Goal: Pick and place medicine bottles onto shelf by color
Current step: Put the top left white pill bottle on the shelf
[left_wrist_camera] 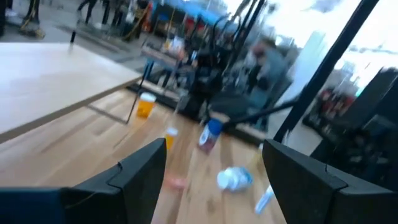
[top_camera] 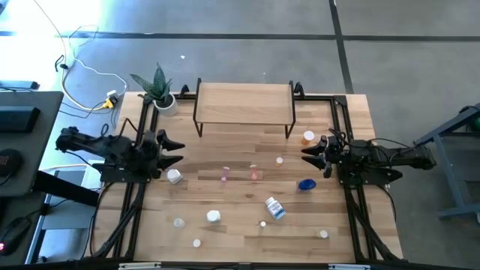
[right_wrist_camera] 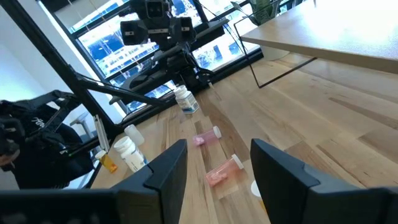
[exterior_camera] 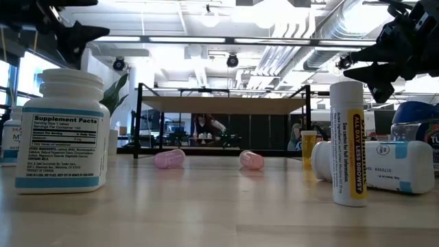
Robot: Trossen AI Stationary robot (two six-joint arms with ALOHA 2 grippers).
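Observation:
The shelf (top_camera: 244, 101), a light-wood board on black legs, stands at the table's far middle with nothing on it. Medicine bottles are scattered on the tabletop: a white one (top_camera: 174, 177) near my left gripper, two pink ones (top_camera: 224, 175) (top_camera: 254, 174) lying on their sides, an orange one (top_camera: 308, 137), a squat blue one (top_camera: 306, 184), and a white one with a blue label (top_camera: 275, 208) lying down. My left gripper (top_camera: 178, 150) (left_wrist_camera: 212, 149) hovers open at the left, pointing level. My right gripper (top_camera: 306, 154) (right_wrist_camera: 219, 146) hovers open at the right, empty.
A potted plant (top_camera: 159, 90) stands at the shelf's left. More small white bottles (top_camera: 214, 217) (top_camera: 323, 234) stand toward the near edge. Black frame rails (top_camera: 352, 202) run along both table sides. A large white supplement bottle (exterior_camera: 62, 130) stands close in the low view.

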